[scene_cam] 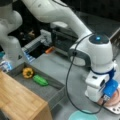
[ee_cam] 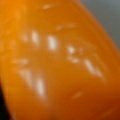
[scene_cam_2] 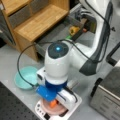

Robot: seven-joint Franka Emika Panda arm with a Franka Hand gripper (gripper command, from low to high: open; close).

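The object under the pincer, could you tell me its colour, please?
Glossy orange object, showing best in the wrist view.

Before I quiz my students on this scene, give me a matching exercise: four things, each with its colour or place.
Things:
1. bowl
2. orange object
3. green vegetable
4. yellow pepper

Descriptions:
A. on the pink plate, under the gripper
B. teal, on the grey table
C. beside the green vegetable in the grey tray
D. long, lying in the grey tray

Pairs: 1-B, 2-A, 3-D, 4-C
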